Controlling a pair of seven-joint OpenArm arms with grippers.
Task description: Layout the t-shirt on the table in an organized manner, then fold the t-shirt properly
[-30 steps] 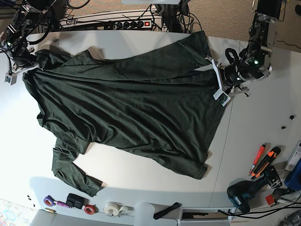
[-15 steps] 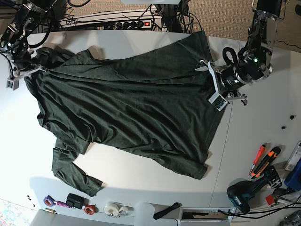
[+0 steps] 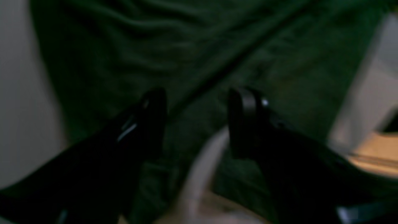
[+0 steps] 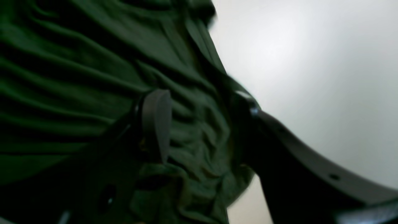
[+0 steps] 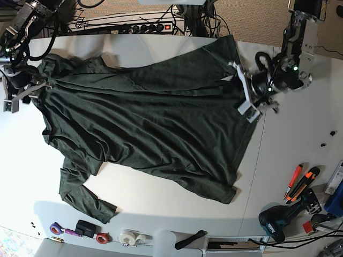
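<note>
In the left wrist view, the left end effector (image 3: pixel 196 119) hangs over the wrinkled dark green heathered knit t-shirt (image 3: pixel 199 56), jaws spread apart with nothing between them. In the right wrist view, the right end effector (image 4: pixel 199 124) also stands parted, bunched green fabric lying loose between its fingers, not pinched. The base view shows the shirt spread diagonally across the large smooth white counter (image 5: pixel 161 198), one cuffed sleeve trailing toward the near edge

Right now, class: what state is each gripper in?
Left gripper: open, above the t-shirt, holding nothing.
Right gripper: open, jaws astride bunched t-shirt fabric.
</note>
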